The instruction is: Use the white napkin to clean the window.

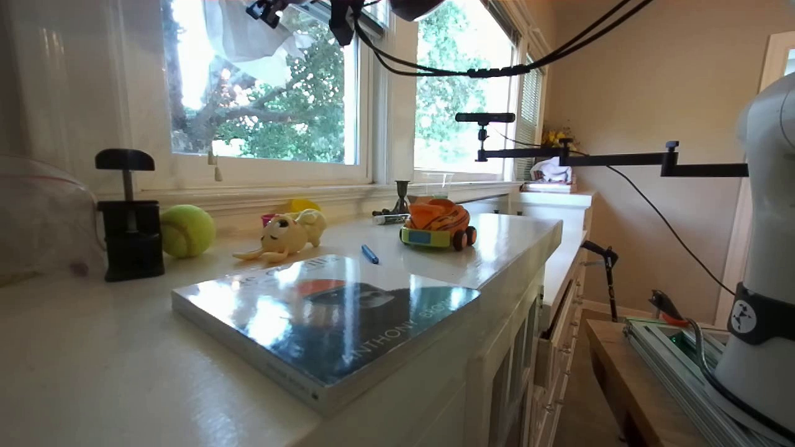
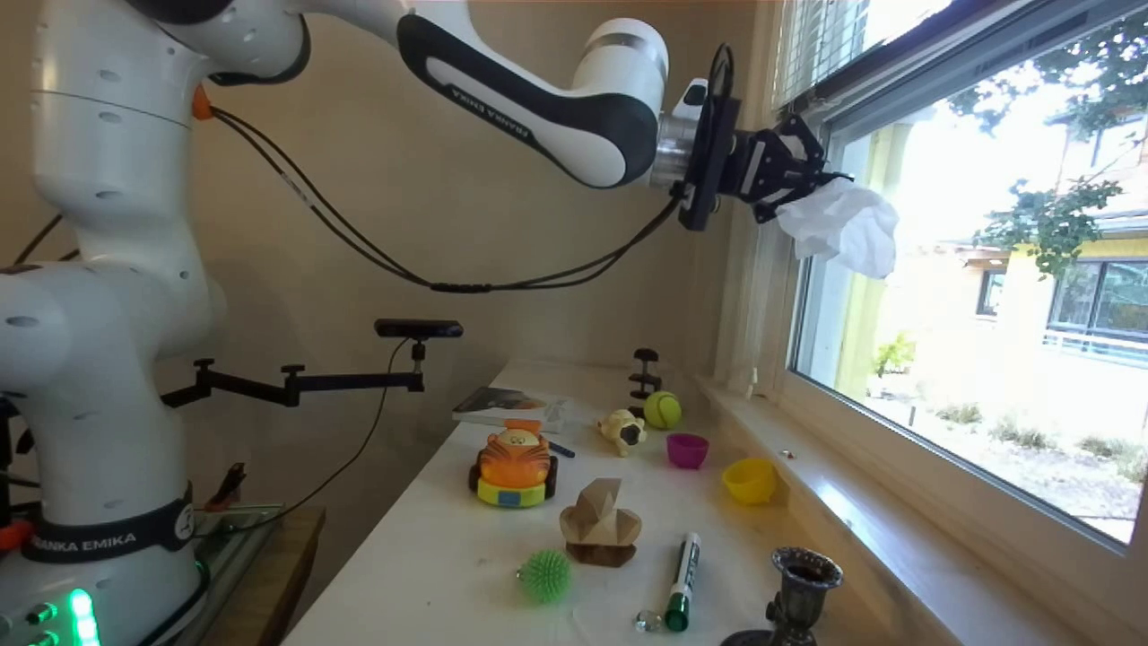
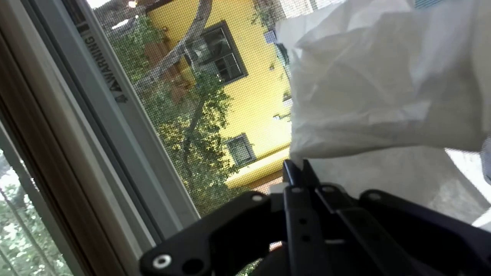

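Pickup looked done: gripper (image 3: 298, 168) was clenched on the white napkin (image 2: 845, 226), which hung in front of the window (image 2: 973, 305), contact with it unclear, so most or all of the wiping probably remained

Napkin (image 2: 843, 229) before window (image 2: 978, 305); tennis ball (image 1: 188, 231) beside clamp (image 1: 131, 239), on counter (image 1: 81, 360).

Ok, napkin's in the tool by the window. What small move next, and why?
I'd probably ease the tool slightly toward the window: it pinches the napkin near an edge, the rest hangs loose in folds, and no view clearly shows it pressed flat there.
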### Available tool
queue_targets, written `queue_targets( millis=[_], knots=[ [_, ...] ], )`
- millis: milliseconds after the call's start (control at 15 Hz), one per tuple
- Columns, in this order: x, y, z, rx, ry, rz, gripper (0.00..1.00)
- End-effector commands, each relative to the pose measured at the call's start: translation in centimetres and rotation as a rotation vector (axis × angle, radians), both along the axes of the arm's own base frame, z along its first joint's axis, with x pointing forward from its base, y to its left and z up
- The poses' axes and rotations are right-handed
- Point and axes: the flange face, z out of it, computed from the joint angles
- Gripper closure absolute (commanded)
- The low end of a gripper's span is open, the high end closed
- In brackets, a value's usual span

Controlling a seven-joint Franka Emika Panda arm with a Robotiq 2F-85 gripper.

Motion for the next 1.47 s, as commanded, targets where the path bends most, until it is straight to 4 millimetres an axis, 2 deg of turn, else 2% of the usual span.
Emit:
queue_targets(
  millis=[0, 533, 600, 1067, 1267, 1400],
  knots=[
    [0.4, 0.5, 0.6, 0.001, 0.040, -0.039, 0.99],
    [0.5, 1.3, 2.4, 0.041, 0.061, -0.062, 1.00],
    [0.6, 0.9, 1.4, 0.032, 0.060, -0.056, 0.99],
    [0.6, 1.1, 1.5, 0.041, 0.060, -0.056, 1.00],
    [-0.2, 0.5, 0.0, 0.167, 0.138, -0.190, 1.00],
    [-0.7, 0.2, -0.1, 0.235, 0.182, -0.277, 1.00]
  ],
)
